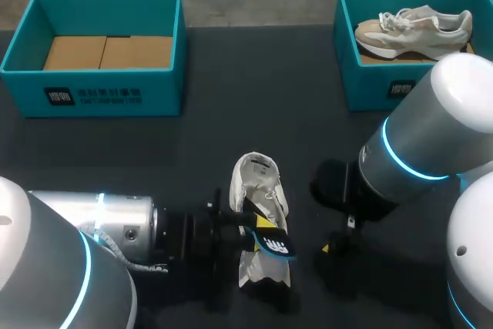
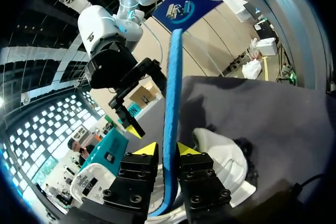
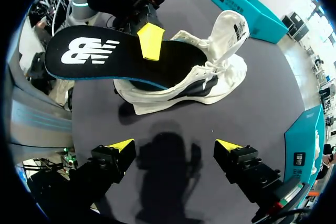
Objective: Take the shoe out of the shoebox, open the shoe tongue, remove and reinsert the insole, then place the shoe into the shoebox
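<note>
Left gripper (image 2: 167, 149): fingers nearly closed, clamped from both sides on the insole (image 3: 100, 56); the yellow pads press its two faces, and its blue edge runs straight out ahead between the fingers.

Insole: black top with a white logo, blue underside; held off the table (image 1: 254, 113); one end juts free past the left fingers, the other sits at the mouth of the shoe (image 3: 210, 77); cannot tell how far in it goes.

Shoe: white, resting on the dark table just beside and under the left fingers; tongue pulled up and standing away from the opening; laces loose.

Right gripper (image 3: 175, 145): fingers spread wide, nothing between them, touching nothing; hangs over bare table with its shadow under the fingers; the shoe and insole lie ahead of the fingers, near but apart.

Teal shoebox (image 1: 100, 90): open, only brown card on its floor; well beyond both grippers, on the left arm's side.

Second teal box (image 1: 370, 75): on the right arm's side, well beyond the right fingers; holds a beige shoe (image 1: 416, 25) upright on its sole.
</note>
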### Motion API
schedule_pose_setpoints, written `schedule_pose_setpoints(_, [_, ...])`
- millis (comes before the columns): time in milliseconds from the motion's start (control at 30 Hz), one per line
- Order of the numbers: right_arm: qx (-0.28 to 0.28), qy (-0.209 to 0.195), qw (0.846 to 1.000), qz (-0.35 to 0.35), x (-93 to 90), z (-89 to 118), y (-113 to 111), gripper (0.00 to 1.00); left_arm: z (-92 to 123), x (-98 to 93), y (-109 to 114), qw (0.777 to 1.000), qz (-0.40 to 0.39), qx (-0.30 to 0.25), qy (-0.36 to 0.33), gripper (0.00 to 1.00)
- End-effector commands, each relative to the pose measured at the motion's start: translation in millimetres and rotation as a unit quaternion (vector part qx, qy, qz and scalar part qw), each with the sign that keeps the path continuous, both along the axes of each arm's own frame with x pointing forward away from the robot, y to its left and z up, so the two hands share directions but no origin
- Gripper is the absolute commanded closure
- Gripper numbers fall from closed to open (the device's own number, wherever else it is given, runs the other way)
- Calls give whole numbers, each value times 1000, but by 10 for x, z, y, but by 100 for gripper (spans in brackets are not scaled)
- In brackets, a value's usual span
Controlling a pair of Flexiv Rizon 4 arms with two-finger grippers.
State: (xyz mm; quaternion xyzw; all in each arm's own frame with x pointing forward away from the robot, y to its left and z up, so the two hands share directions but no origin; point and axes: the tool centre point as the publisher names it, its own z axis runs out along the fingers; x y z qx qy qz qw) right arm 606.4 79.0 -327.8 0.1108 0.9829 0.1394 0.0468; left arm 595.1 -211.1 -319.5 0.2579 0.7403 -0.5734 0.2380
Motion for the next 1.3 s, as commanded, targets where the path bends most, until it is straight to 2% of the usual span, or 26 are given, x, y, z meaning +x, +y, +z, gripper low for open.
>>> schedule_pose_setpoints(33, [0, -1, 1000, -1, -11, -16, 4, 0, 23, 1, 21, 1000, -4, -2, -1, 80])
schedule_pose_setpoints(100, [0, -1, 1000, -1, -11, -16, 4, 0, 23, -1, 16, 1000, -7, -4, 0, 84])
schedule_pose_setpoints(167, [0, -1, 1000, -1, -11, -16, 4, 0, 29, -10, 10, 1000, -9, -7, 4, 94])
schedule_pose_setpoints(233, [0, -1, 1000, -1, -11, -16, 4, 0, 30, -21, 1, 1000, -12, -8, 5, 95])
schedule_pose_setpoints(267, [0, -1, 1000, -1, -11, -16, 4, 0, 30, -31, -1, 1000, -13, -8, 5, 100])
schedule_pose_setpoints(733, [0, -1, 1000, -1, -11, -16, 4, 0, -70, -13, 25, 999, -27, -14, -44, 100])
schedule_pose_setpoints(1300, [0, -1, 1000, -1, -11, -16, 4, 0, -224, 153, 49, 996, -11, 14, -89, 100])
